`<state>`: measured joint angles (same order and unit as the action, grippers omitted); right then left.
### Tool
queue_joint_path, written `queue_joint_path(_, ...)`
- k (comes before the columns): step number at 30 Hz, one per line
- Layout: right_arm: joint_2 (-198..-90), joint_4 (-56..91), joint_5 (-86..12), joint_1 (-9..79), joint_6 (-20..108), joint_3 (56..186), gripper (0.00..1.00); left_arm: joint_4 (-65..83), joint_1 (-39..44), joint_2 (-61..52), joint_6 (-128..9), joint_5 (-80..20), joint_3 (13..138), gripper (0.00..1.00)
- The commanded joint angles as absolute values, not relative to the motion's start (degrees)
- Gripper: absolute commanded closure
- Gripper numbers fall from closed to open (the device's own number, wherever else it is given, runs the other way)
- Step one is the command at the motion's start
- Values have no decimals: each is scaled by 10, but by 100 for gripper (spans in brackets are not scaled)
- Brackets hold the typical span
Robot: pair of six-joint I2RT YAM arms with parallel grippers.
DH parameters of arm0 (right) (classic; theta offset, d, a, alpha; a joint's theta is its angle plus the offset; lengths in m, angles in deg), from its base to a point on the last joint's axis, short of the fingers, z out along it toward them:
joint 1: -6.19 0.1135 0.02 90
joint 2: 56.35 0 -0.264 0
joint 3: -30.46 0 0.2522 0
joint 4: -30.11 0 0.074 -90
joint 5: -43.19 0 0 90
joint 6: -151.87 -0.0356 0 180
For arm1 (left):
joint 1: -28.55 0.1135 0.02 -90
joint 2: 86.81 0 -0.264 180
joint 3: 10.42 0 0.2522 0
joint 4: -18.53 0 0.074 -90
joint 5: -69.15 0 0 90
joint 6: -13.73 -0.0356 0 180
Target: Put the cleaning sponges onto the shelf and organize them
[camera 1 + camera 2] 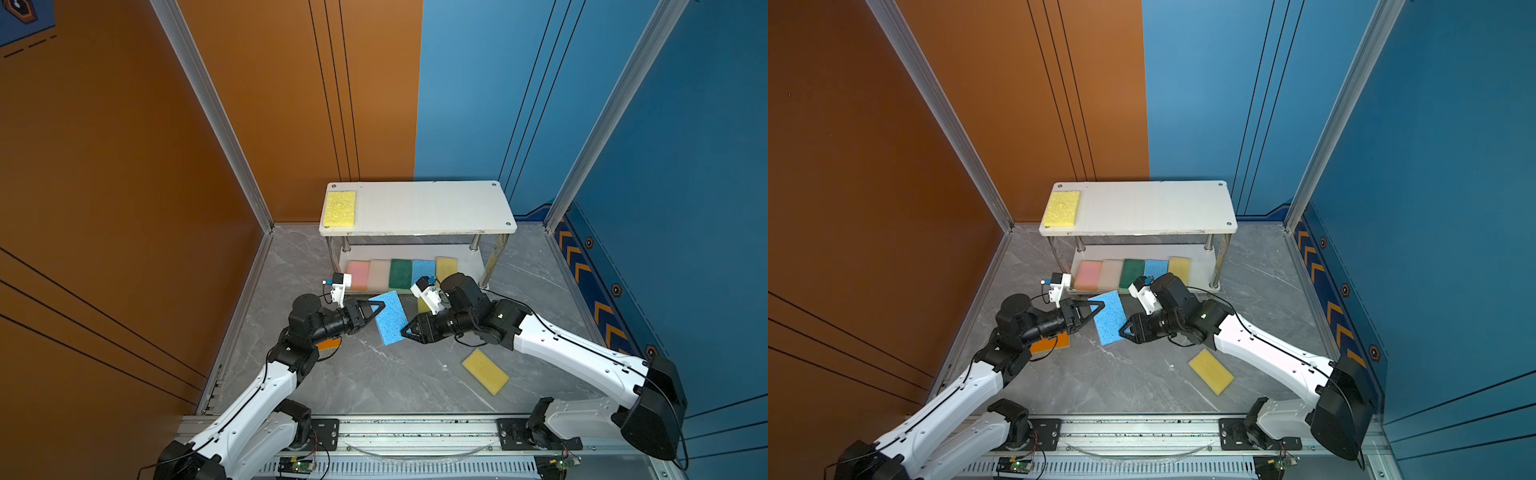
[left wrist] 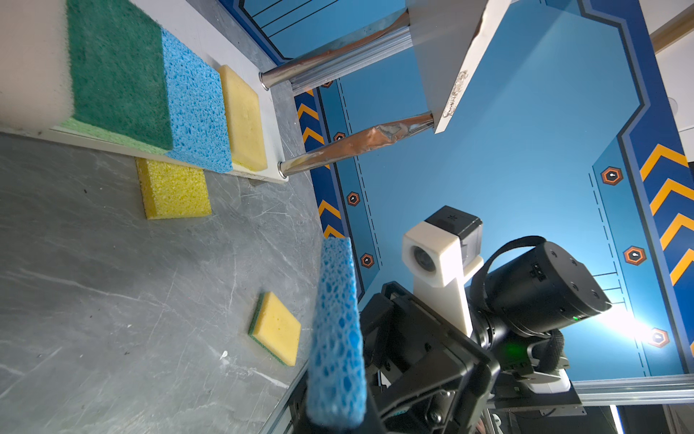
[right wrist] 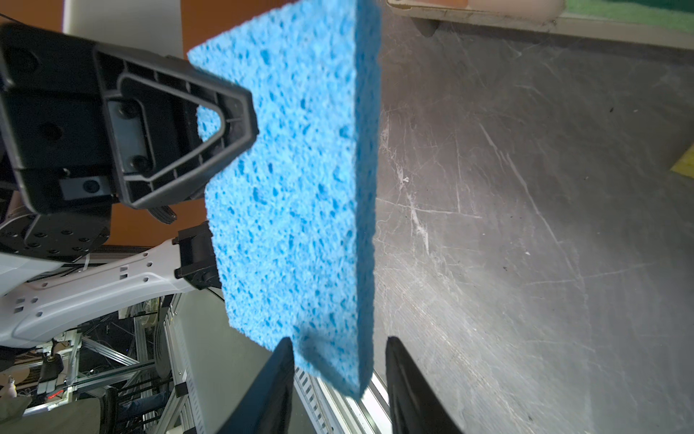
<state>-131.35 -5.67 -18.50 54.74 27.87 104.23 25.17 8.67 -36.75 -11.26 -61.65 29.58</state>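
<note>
Shelf (image 1: 428, 208) with six sponges (image 1: 400, 274)

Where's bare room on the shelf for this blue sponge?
Top board: bare from the yellow sponge at its left end to the right edge. Lower board: crowded, a row of five sponges side by side; only a narrow strip is bare between the lower yellow sponge and the right leg.

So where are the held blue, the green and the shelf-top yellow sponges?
held blue sponge (image 1: 388, 320): in a top view, flat face.
green sponge (image 1: 400, 274): in a top view, centre.
shelf-top yellow sponge (image 1: 340, 208): in a top view, centre.
</note>
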Motion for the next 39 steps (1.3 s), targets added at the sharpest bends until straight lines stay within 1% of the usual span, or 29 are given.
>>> queue_joint_path(1, -1314, -44, -185, 549, 272, 1032, 63, 270, 92, -375, -111, -629, 288, 100)
queue_joint_path(5, -1311, -43, -186, 549, 271, 1031, 71, 270, 92, -373, -112, -629, 290, 100)
queue_joint_path(13, -1312, -44, -189, 549, 270, 1033, 93, 270, 94, -373, -110, -631, 290, 100)
queue_joint_path(19, -1307, -45, -192, 548, 269, 1036, 100, 270, 99, -377, -108, -634, 290, 98)
queue_joint_path(20, -1304, -46, -194, 548, 269, 1036, 100, 270, 100, -378, -108, -635, 290, 93)
queue_joint_path(21, -1301, -47, -196, 548, 270, 1038, 100, 270, 102, -379, -108, -635, 291, 83)
queue_joint_path(22, -1298, -50, -198, 548, 271, 1039, 100, 270, 104, -380, -108, -637, 292, 69)
queue_joint_path(26, -1282, -77, -207, 545, 283, 1055, 100, 268, 134, -400, -104, -649, 293, 32)
queue_joint_path(27, -1276, -90, -209, 543, 288, 1062, 100, 260, 148, -412, -104, -651, 291, 26)
queue_joint_path(29, -1263, -115, -216, 541, 300, 1080, 100, 226, 175, -439, -117, -649, 294, 18)
queue_joint_path(31, -1247, -146, -224, 535, 312, 1103, 100, 130, 199, -481, -164, -626, 313, 5)
queue_joint_path(33, -1234, -174, -233, 531, 322, 1132, 100, 14, 211, -518, -232, -586, 341, 0)
queue_joint_path(35, -1222, -193, -238, 529, 329, 1163, 100, -95, 216, -547, -290, -541, 366, 2)
queue_joint_path(37, -1213, -201, -244, 526, 332, 1197, 100, -160, 220, -562, -324, -512, 380, 2)
queue_joint_path(39, -1211, -201, -250, 526, 332, 1231, 100, -186, 222, -572, -335, -497, 378, 2)
